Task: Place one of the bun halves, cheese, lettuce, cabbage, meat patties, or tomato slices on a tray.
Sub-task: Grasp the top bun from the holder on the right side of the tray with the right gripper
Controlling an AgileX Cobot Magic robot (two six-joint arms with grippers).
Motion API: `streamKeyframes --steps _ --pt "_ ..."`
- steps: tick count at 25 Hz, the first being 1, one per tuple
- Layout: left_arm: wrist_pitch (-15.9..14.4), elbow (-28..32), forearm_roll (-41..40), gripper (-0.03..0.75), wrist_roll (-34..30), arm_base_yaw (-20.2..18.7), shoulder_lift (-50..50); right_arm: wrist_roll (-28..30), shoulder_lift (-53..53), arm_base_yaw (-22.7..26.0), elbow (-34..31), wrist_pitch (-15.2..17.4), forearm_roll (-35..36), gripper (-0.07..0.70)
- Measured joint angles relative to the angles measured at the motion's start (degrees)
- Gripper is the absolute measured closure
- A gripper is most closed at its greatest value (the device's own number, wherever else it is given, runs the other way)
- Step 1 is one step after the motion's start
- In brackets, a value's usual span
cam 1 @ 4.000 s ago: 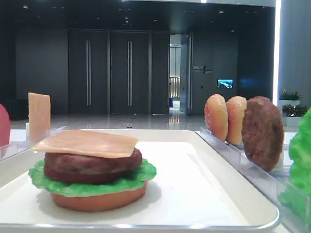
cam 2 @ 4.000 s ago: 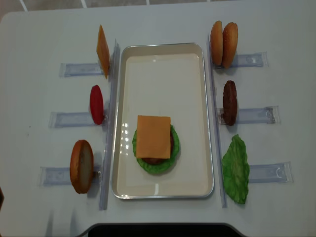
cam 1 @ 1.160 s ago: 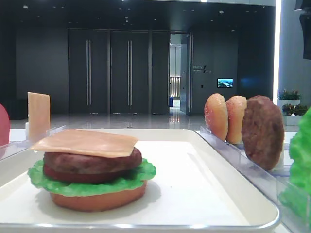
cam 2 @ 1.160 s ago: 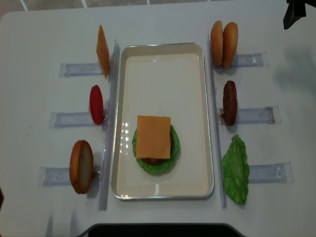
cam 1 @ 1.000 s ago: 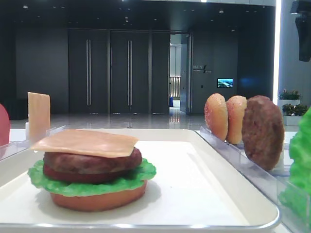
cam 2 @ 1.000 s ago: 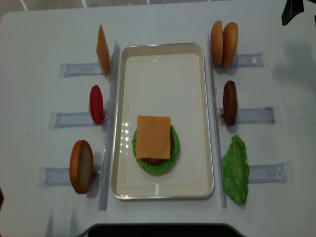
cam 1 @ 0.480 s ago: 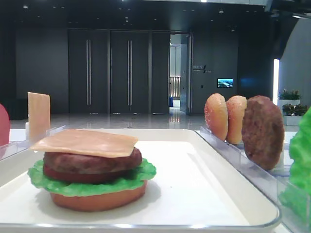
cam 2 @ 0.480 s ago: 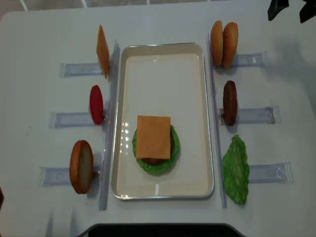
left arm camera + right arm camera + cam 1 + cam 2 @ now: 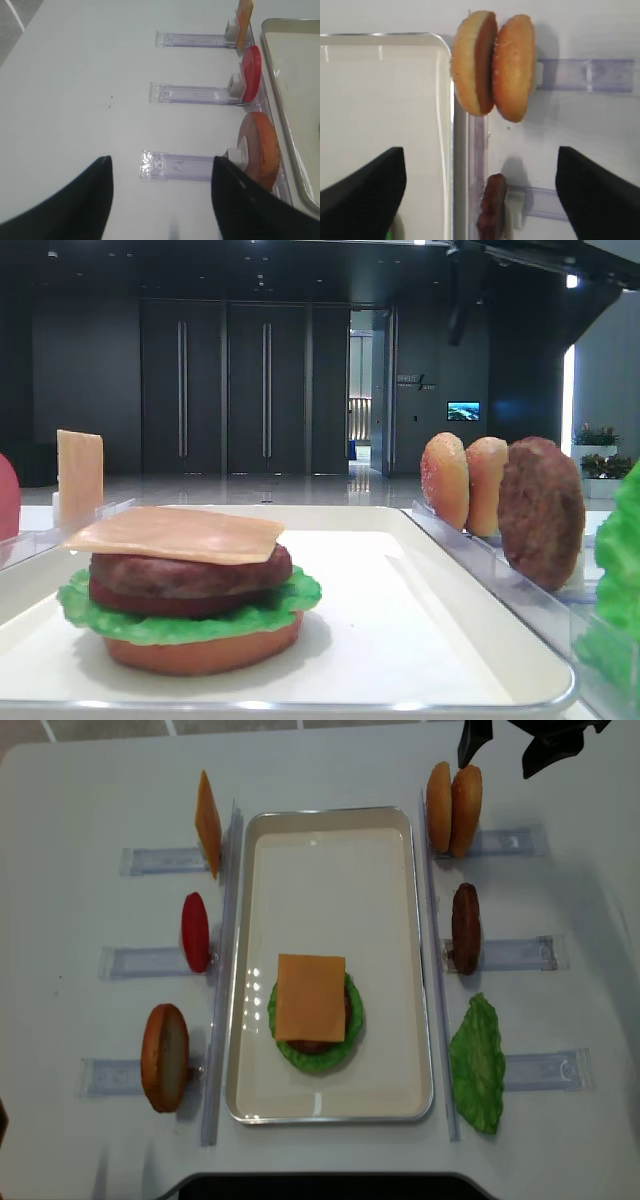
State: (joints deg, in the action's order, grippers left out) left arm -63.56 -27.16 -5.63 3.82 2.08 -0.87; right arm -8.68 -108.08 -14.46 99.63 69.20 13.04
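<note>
Right gripper (image 9: 503, 750) above far-right buns (image 9: 452, 795), jaws wide, empty | buns racked upright for your grasp | left jaws wide.

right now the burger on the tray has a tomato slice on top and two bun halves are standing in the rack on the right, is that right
Not quite: the top layer of the burger is a cheese slice, not a tomato slice, as the overhead exterior view shows. The rest holds: the stack sits on the tray, and two bun halves stand in the rack on the right.
</note>
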Motion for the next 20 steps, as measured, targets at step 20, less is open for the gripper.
streamKeyframes --steps 20 --pt "0.0 0.0 0.0 0.244 0.0 0.0 0.0 -6.79 0.0 -6.66 0.0 -8.4 0.71 0.054"
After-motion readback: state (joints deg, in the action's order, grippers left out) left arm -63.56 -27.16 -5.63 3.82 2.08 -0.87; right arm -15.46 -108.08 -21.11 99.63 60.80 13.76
